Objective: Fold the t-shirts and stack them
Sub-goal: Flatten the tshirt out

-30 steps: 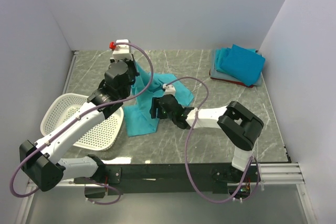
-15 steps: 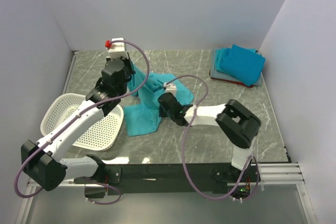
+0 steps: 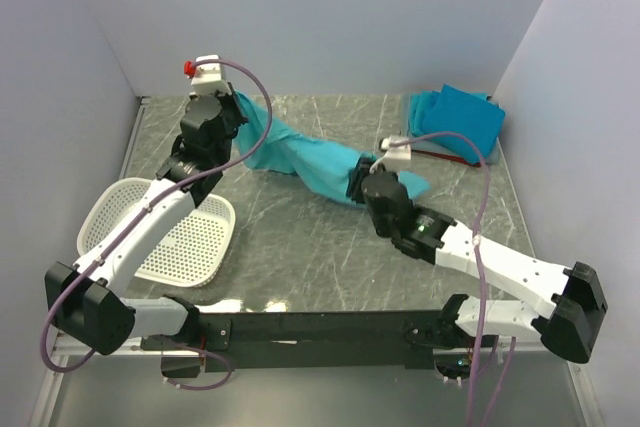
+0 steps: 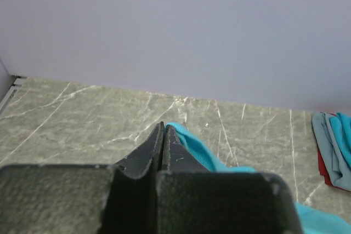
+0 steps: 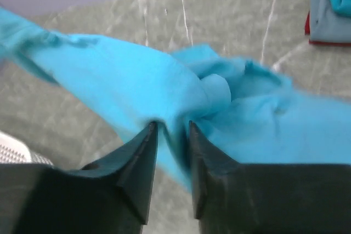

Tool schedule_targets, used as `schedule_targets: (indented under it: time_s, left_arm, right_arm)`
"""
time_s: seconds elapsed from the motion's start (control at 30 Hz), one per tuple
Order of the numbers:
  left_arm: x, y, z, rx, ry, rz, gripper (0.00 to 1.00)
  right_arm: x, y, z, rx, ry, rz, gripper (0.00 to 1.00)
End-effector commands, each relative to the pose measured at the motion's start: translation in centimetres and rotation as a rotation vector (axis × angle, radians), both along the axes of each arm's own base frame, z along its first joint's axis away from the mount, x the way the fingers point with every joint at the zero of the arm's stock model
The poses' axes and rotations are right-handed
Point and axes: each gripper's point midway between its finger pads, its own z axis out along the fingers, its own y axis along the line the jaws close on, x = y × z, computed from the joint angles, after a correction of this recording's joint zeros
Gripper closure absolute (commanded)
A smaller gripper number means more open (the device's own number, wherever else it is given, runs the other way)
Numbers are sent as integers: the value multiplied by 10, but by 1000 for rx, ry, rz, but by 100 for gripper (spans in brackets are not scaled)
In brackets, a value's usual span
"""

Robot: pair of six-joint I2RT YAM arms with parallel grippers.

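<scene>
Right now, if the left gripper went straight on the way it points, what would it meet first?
Beyond the teal t-shirt it pinches, the left gripper likely meets the back wall, perhaps the tabletop first; depth is unclear.

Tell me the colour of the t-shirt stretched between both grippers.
Bright teal, all over. The t-shirt shows best in the right wrist view.

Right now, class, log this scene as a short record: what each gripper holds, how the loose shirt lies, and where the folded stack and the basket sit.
left gripper: shut on the far-left end of the teal t-shirt
right gripper: shut on the same shirt, nearer the table's middle
teal t-shirt: unfolded, drawn out in a band between both grippers
folded stack: far right corner; teal on top, pale grey-blue and red beneath
white basket: near left, partly under the left arm
</scene>
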Motion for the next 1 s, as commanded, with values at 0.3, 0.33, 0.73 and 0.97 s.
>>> schedule_targets:
  time_s: [0.3, 0.33, 0.73, 0.97]
  left_arm:
    - [-15, 8, -73, -68, 95, -38, 100]
    - [-16, 8, -76, -66, 101, -42, 100]
    - [-26, 16, -86, -72, 114, -34, 100]
    - [-28, 21, -85, -83, 108, -34, 100]
  right_arm:
    - [-30, -38, -89, -96, 150, -97, 21]
    - [-28, -36, -92, -90, 159, -81, 21]
    - [43, -92, -145, -20, 309, -170, 27]
    - [54, -119, -182, 12, 411, -238, 35]
